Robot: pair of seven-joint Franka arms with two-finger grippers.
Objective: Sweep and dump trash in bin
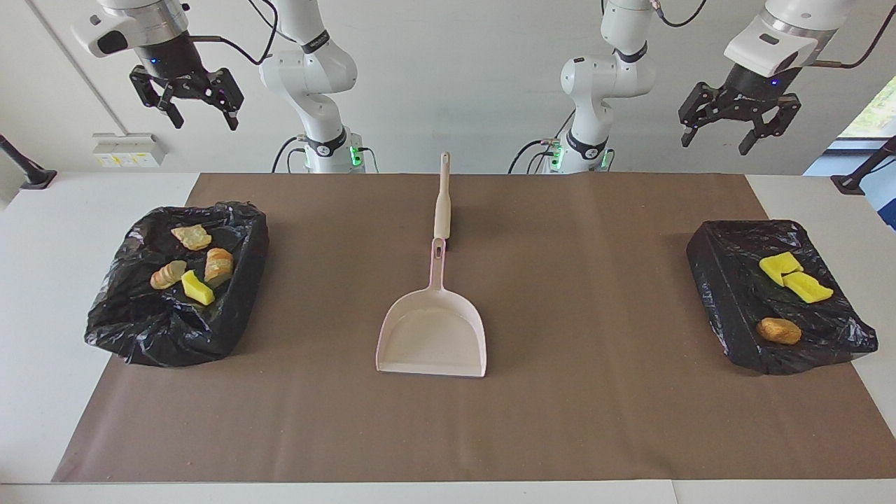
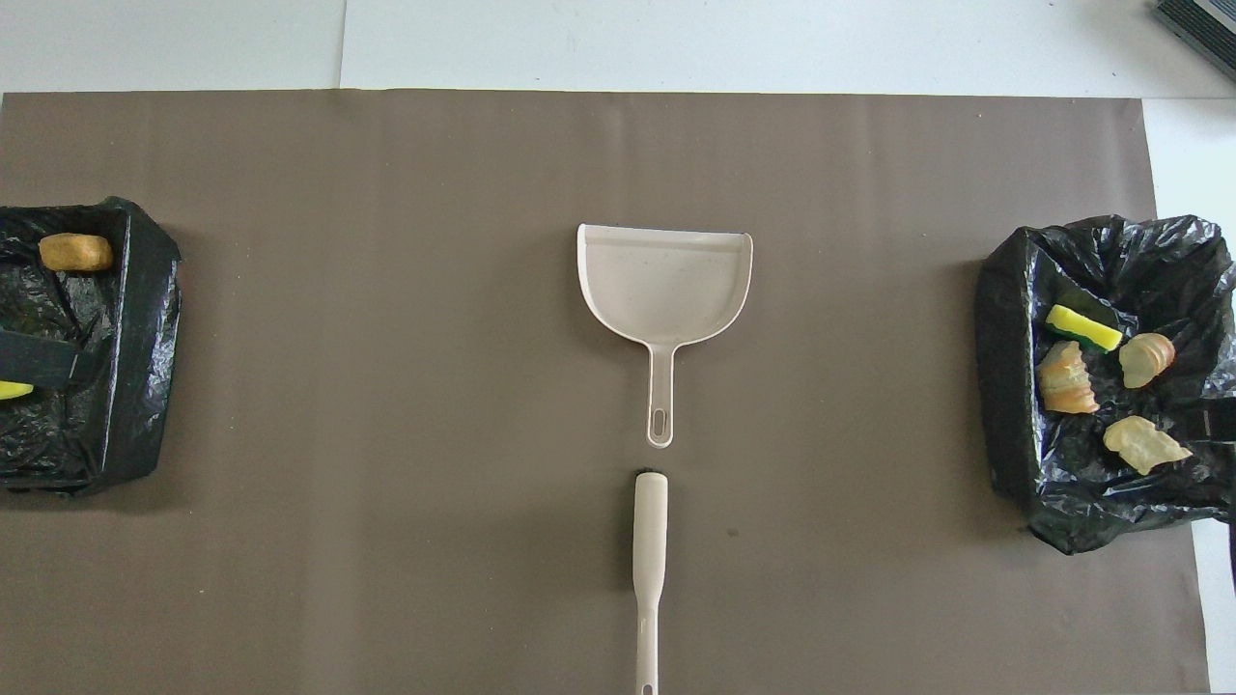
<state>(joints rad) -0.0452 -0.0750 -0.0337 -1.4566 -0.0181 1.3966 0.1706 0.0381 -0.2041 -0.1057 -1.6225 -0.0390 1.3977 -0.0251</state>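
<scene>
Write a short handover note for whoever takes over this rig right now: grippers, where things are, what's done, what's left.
Left gripper: open, empty, raised over the black-lined bin at the left arm's end.
Right gripper: open, empty, raised over the crumpled black-lined bin at the right arm's end.
Trash: three pieces in the former, four pieces in the latter.
Beige plastic dustpan is empty at mid-mat; beige brush lies in line with its handle, nearer the robots.
Done: no trash on the brown mat.
Left: seemingly nothing.
</scene>
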